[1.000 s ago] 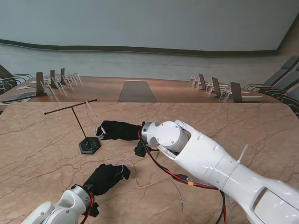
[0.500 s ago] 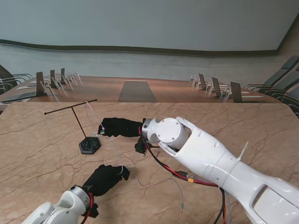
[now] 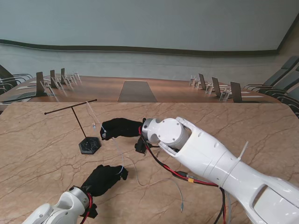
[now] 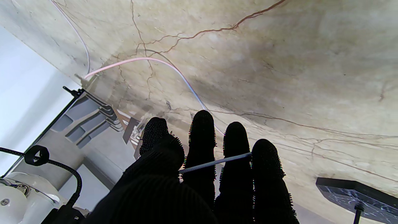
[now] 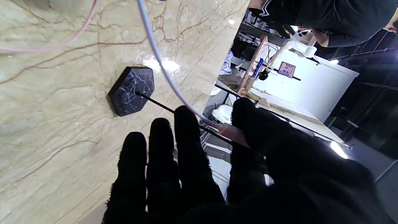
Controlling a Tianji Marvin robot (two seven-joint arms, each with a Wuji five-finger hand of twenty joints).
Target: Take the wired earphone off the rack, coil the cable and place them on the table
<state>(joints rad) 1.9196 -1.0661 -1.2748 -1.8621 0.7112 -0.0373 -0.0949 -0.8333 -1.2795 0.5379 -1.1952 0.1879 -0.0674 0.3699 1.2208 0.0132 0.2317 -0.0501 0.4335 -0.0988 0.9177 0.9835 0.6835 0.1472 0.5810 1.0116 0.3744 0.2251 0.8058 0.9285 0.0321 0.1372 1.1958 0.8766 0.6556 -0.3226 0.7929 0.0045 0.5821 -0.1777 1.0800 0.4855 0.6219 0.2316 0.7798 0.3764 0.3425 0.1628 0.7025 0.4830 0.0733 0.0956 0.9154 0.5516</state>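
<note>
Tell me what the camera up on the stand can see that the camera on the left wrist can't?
Only the stand view shows the whole rack with its crossbar, the right hand pinching the earphone cable beside it, and the big white right arm.

Only the left wrist view shows the cable crossing the left hand's fingers close up, held under the thumb.

Both show the left hand, the marble table, loose cable lying on it, and the rack's dark base.
</note>
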